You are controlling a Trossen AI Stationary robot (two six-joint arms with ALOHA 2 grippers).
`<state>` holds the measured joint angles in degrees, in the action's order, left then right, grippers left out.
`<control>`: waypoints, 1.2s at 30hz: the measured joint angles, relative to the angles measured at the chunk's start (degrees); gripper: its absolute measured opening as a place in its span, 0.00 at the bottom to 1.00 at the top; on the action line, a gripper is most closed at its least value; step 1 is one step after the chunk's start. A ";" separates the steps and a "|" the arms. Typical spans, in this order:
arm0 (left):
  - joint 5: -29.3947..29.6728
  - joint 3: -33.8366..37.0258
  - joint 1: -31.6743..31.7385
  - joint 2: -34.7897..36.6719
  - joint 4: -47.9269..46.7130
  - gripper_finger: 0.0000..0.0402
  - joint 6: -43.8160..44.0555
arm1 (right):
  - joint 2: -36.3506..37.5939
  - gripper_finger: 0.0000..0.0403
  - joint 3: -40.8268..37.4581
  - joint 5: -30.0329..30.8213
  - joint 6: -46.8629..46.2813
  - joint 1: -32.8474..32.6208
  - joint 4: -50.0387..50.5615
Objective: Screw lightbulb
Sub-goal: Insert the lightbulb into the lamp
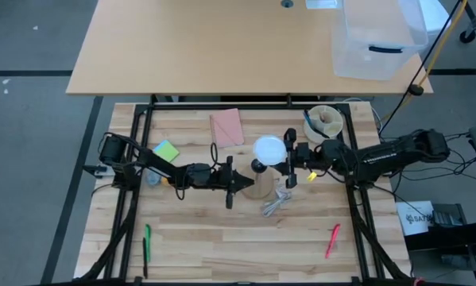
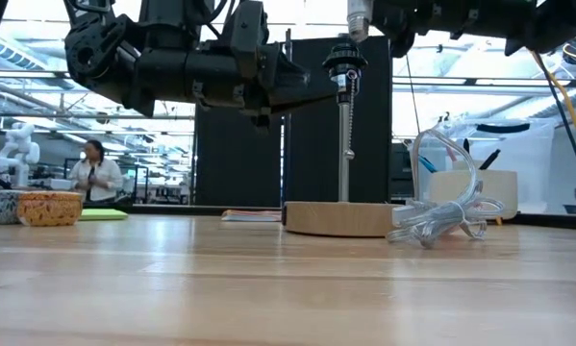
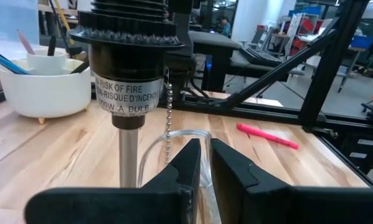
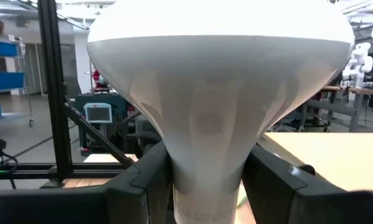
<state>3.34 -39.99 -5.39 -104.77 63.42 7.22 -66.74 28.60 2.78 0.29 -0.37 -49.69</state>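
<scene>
My right gripper point(image 4: 205, 180) pinches the lightbulb point(image 4: 217, 93) by its narrow neck, one finger on each side, dome up, above the black socket point(image 3: 127, 43) near the desk's middle. That arm reaches in level from the right edge. My left gripper point(image 3: 205, 165) has its jaws nearly pressed together, holding nothing, just beside the lamp's metal stem point(image 3: 129, 155), arm stretched in low from the left.

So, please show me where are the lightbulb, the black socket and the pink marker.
lightbulb point(image 4: 218, 93), right wrist view, on the white flare below the dome.
black socket point(image 3: 127, 59), left wrist view, on its ribbed body above the warning label.
pink marker point(image 3: 267, 135), left wrist view, on the middle of its barrel.
</scene>
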 joint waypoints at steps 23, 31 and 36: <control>-0.07 0.00 0.03 0.00 0.24 0.10 -0.31 | -5.12 0.40 0.02 -0.12 0.79 0.08 -4.55; -0.07 0.00 0.03 0.00 0.13 0.10 -0.46 | -6.70 0.40 0.04 -0.12 0.84 0.08 -5.18; -0.07 0.00 0.02 -0.02 0.11 0.10 -0.46 | -7.30 0.40 0.04 -0.08 0.78 0.08 -5.37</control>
<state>3.27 -39.99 -5.37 -104.79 63.53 6.76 -74.04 28.64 2.70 1.07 -0.30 -55.05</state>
